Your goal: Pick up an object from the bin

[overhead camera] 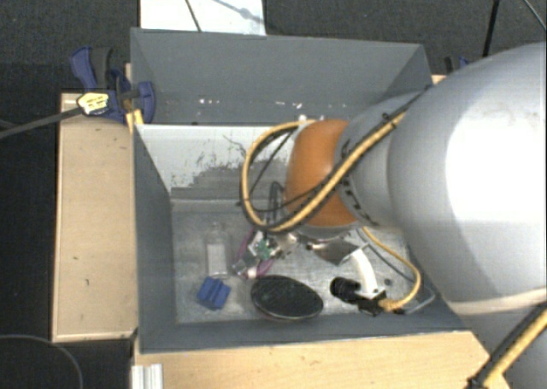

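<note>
No text, label, brand, number or sign can be read. Any marking on the grey metal bin point(154, 233), on the blue block point(214, 293) at its near left, or on the black oval disc point(286, 297) just right of that block is too small to make out.

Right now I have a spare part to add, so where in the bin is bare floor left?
Bare floor runs along the left wall, left of the blue block and the clear piece, and behind them. Crowded: the front middle, with the black oval disc and the pink-and-green piece, under the arm.
</note>
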